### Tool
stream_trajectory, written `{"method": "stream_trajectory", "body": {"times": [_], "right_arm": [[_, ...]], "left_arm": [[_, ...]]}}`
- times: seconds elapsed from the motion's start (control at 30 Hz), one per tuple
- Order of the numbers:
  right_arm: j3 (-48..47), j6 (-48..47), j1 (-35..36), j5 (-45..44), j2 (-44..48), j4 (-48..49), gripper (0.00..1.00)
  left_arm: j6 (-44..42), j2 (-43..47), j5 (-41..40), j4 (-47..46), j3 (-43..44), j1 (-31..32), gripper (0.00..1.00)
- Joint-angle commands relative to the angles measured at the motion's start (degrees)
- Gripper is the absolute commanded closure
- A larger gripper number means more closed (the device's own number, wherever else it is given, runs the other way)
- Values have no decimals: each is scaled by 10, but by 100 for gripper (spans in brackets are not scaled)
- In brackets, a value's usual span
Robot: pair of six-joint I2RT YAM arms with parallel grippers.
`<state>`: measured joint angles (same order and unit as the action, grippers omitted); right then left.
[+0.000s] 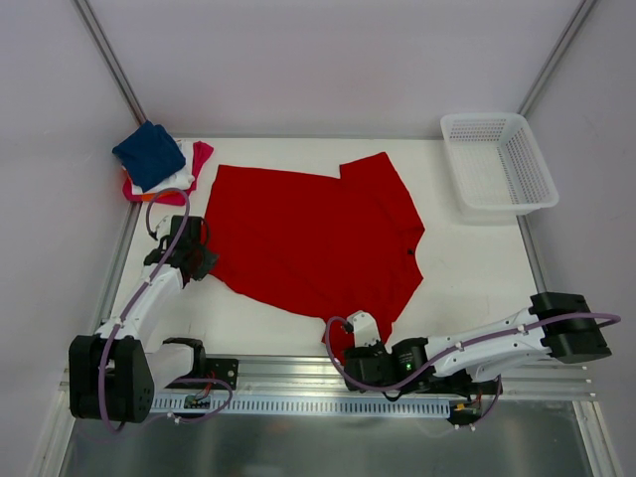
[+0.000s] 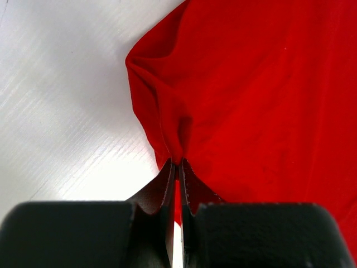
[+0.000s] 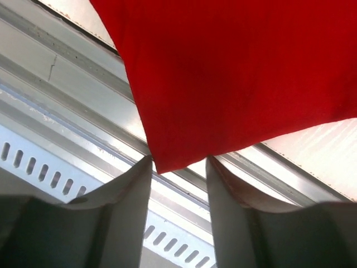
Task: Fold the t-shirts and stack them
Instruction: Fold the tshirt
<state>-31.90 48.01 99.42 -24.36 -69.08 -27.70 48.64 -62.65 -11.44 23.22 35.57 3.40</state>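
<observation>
Right gripper: jaws apart, nothing clamped. The near corner of the red t-shirt points into the gap at the fingertips, above the metal rail at the table's near edge.
Key relation: the corner lies straight ahead of the right gripper, and the cloth runs away from it up the table. In my judgement, a short push forward comes before closing.
Left gripper: closed on a bunched pinch of the shirt's left edge.
Red t-shirt: spread mid-table, slanting from far left to near right between both grippers.
Folded stack: far left corner, navy on top, nearer the left arm.
Hard to tell: how deep the corner sits between the right fingers, which edges are sleeves or collar, and the stack's lower layers.
</observation>
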Motion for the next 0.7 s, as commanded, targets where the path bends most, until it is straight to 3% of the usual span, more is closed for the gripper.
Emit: {"method": "stream_trajectory", "body": {"times": [0.0, 0.17, 0.43, 0.5, 0.67], "right_arm": [[-6, 27, 7, 8, -9, 25, 55], [-5, 25, 6, -9, -4, 22, 65], [-10, 24, 4, -13, -13, 21, 90], [-10, 24, 3, -18, -4, 16, 100], [-19, 18, -2, -44, 27, -19, 100]], "left_arm": [[0, 19, -11, 3, -8, 4, 100], [0, 19, -10, 2, -11, 4, 100], [-2, 17, -10, -5, -17, 5, 100], [-4, 17, -10, -5, -16, 5, 100], [-6, 19, -9, -7, -15, 5, 100]]}}
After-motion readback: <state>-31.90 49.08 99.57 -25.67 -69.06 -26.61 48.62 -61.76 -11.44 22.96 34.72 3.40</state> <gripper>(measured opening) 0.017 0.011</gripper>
